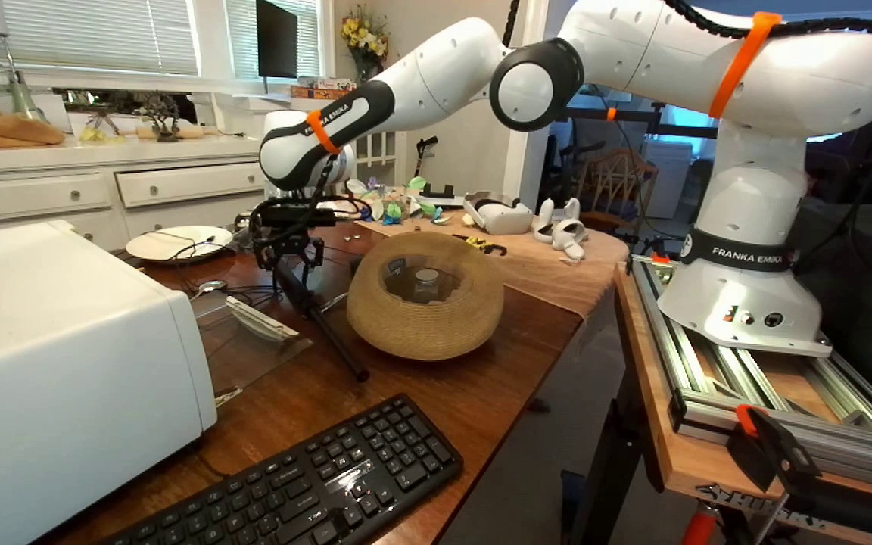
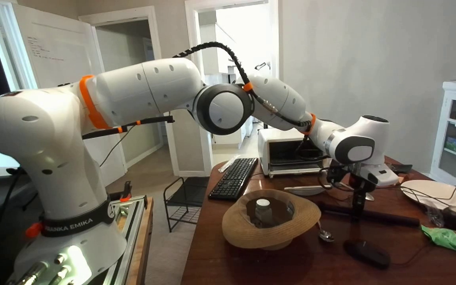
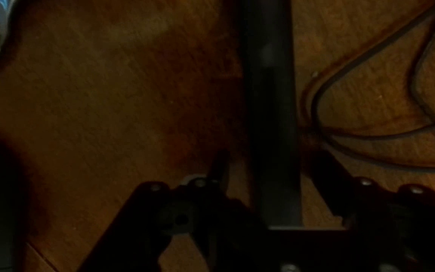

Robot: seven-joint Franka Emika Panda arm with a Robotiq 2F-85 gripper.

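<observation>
A long black rod [image 1: 340, 351] lies on the brown wooden table; it also shows in an exterior view [image 2: 398, 219] and the wrist view [image 3: 268, 94]. My gripper [image 3: 271, 162] is open in the wrist view, its fingers on either side of the rod with a gap at each side. The gripper is low over the rod in both exterior views [image 1: 297, 276] [image 2: 358, 209]. An upturned straw hat [image 1: 425, 329] is beside the rod, with a white-capped clear bottle [image 2: 263, 213] inside it. A dark computer mouse [image 2: 366, 253] lies near the gripper, as does a spoon [image 2: 326, 236].
A black keyboard [image 1: 345, 473] and a white toaster oven [image 2: 299, 152] stand on the table. A white plate [image 2: 441, 194] with thin cables on it is past the gripper. A green packet [image 2: 445, 238] lies near the plate. Black cables [image 3: 317, 98] loop beside the rod.
</observation>
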